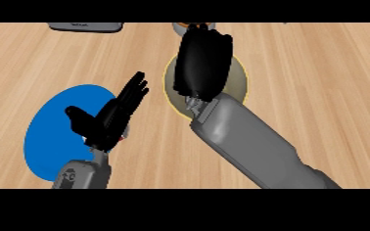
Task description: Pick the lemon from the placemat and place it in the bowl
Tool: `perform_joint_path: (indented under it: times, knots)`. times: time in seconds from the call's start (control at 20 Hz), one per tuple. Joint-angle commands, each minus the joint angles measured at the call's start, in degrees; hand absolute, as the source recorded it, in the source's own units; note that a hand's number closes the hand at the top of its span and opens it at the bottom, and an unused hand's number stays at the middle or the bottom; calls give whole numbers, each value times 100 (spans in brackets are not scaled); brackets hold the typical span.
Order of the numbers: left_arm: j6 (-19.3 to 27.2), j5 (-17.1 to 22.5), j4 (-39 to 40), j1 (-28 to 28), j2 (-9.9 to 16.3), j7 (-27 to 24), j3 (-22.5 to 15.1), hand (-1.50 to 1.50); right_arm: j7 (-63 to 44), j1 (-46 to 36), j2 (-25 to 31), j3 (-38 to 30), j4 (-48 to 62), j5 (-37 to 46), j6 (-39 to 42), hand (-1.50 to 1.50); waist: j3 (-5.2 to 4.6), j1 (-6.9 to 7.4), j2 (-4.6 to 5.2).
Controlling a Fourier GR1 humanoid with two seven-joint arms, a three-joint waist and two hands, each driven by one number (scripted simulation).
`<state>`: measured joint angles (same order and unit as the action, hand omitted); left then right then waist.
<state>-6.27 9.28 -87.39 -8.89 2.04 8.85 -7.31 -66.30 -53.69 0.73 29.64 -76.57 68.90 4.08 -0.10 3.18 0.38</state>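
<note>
From the head view, our main worry is the release. Our right hand hangs over the bowl, covering most of it, so we see only the yellow rim and parts of the grey-green inside on either side of the black fingers. If the lemon sits in that hand and we let go while off-centre, it could strike the rim and roll away across the wooden counter. We cannot see how high the hand stands above the bowl, so a bounce out is also possible.

The lemon itself is hidden from us. Nothing yellow lies on the blue placemat, so we judge that it is either inside the right hand or already under it in the bowl. A small orange patch shows at the top of that hand, too little for us to name. Whether the right fingers are curled round anything we cannot tell.

Our left hand rests above the placemat's right edge, fingers straight and spread, holding nothing.

A grey object sits at the far edge of the counter.
</note>
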Motion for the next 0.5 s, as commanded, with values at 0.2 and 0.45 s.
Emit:
perform_joint_path:
  times: [0.2, 0.45]
  knots:
    - [-73, 120, -135, 157, 109, 28, 152, 0, 91, -727, -70, -848, 2319, 91, -932, 150, 6, -78, 20]
    - [10, 33, -121, 111, 24, 32, 81, 0, 52, -351, -71, -1555, 3047, -392, -1148, 150, 11, -66, 40]
